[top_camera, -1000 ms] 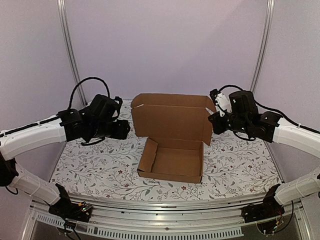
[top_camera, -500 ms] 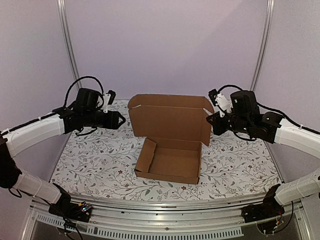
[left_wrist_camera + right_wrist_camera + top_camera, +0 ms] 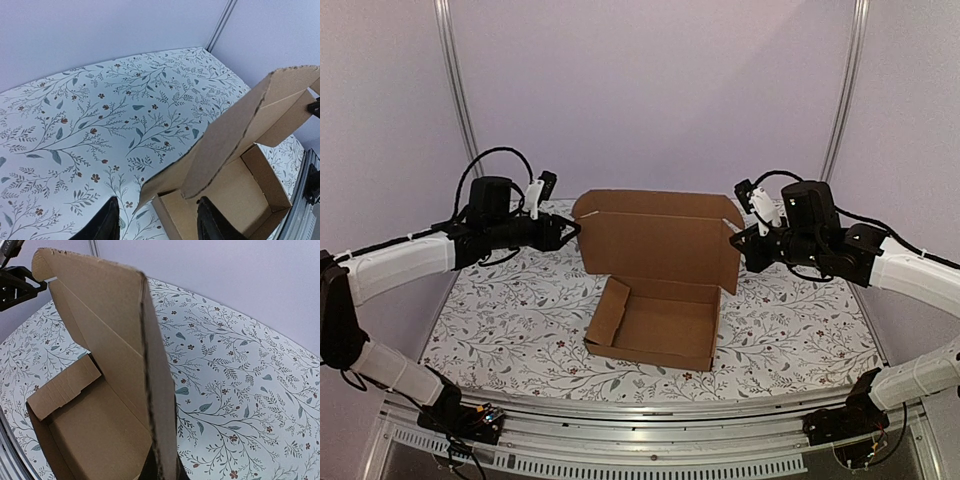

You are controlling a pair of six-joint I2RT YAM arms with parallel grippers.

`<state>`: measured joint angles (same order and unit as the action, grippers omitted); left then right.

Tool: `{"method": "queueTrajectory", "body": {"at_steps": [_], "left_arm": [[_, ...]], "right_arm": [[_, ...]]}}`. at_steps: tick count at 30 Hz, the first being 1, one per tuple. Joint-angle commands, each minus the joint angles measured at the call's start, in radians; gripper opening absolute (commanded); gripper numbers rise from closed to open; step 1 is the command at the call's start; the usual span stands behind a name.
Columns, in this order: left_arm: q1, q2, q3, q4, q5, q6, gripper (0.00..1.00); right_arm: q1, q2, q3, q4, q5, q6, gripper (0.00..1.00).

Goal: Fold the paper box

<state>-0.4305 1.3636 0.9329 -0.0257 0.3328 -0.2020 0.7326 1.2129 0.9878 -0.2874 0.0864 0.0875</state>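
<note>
The paper box [image 3: 655,325] sits in the middle of the table [image 3: 490,320] with its lid [image 3: 660,245] standing up. The right claw [image 3: 740,243] is clenched on the lid's right edge. The left claw [image 3: 565,232] is spread apart near the lid's left corner, holding nothing.

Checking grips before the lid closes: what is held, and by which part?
The right gripper holds the paper box by its lid's right side flap; the left gripper, open, holds nothing.
</note>
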Motion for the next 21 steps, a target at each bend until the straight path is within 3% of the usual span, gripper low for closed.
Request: {"method": "queueTrajectory", "body": {"at_steps": [1, 11, 21], "left_arm": [[0.036, 0.023, -0.015, 0.096, 0.051, 0.03, 0.5], [0.039, 0.086, 0.012, 0.125, 0.137, 0.041, 0.38], [0.035, 0.066, -0.007, 0.142, 0.187, -0.023, 0.05]], "right_arm": [[0.005, -0.034, 0.016, -0.005, -0.046, -0.01, 0.0], [0.005, -0.038, 0.018, -0.009, -0.057, -0.008, 0.0], [0.005, -0.024, 0.027, -0.006, -0.043, 0.018, 0.0]]}}
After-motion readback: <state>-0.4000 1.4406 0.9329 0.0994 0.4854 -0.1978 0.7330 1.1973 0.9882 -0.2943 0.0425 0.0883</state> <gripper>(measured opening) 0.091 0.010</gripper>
